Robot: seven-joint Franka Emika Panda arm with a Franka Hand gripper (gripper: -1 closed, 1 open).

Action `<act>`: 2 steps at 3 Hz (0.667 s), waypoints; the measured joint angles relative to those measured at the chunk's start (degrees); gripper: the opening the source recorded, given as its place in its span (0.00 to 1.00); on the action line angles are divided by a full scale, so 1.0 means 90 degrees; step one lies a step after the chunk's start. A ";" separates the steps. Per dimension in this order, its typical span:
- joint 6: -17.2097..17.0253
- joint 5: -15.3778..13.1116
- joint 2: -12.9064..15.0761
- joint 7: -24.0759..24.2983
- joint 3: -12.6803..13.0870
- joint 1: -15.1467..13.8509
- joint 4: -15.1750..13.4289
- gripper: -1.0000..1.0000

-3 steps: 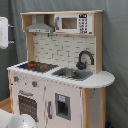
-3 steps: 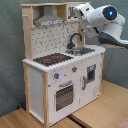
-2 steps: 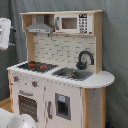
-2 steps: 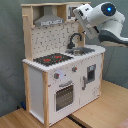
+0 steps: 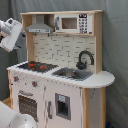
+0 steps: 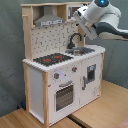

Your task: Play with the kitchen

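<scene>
Arm's white head (image 6: 95, 14) sits high, up by kitchen (image 6: 60, 75) top shelf in the second exterior view. Below it: black faucet (image 6: 74, 39) arches up over sink (image 6: 82, 50), main obstacle on way down. Grey hood (image 6: 50, 21) juts out level w/ head, toward the second exterior view's left. Under hood, stovetop (image 6: 51, 59) lies flat, open air above. Backboard (image 5: 62, 50) closes off rear.

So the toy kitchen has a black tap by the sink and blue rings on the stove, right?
Not quite. The kitchen does have a black tap by the sink, but the second exterior view shows the stove rings are red, not blue.
</scene>
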 joint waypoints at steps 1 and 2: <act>-0.0177 0.0043 0.0635 0.0002 0.0145 -0.0197 0.0008 1.00; -0.0310 0.0042 0.1198 0.0070 0.0317 -0.0410 0.0050 1.00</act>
